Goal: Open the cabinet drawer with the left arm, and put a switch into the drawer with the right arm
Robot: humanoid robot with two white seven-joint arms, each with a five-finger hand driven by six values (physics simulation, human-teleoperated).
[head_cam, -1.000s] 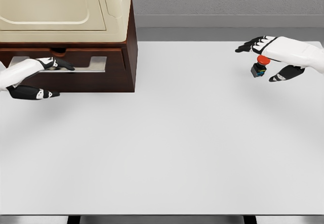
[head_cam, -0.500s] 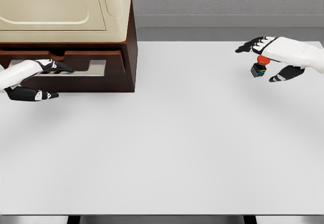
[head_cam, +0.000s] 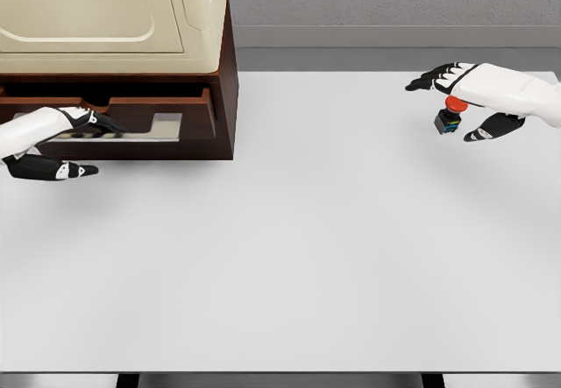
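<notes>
A dark brown cabinet [head_cam: 223, 73] with a cream top stands at the back left. Its drawer [head_cam: 188, 116] has a silver handle [head_cam: 162, 127], and a dark gap shows above the drawer front. My left hand [head_cam: 92, 123] has its fingers hooked on the handle's left part, with the thumb [head_cam: 61, 171] below. The switch [head_cam: 448, 118], a small black block with a red button, sits at the far right. My right hand [head_cam: 460, 99] hovers right over it with fingers stretched out and thumb [head_cam: 493, 129] to its right, not closed on it.
The white table [head_cam: 289, 248] spreads wide in front of the cabinet and between the two hands. A grey wall [head_cam: 394, 3] runs behind the table's far edge.
My left hand has shifted a little left and down on the handle, and the drawer front has moved, showing a dark gap above it. The right hand and switch have barely moved.
</notes>
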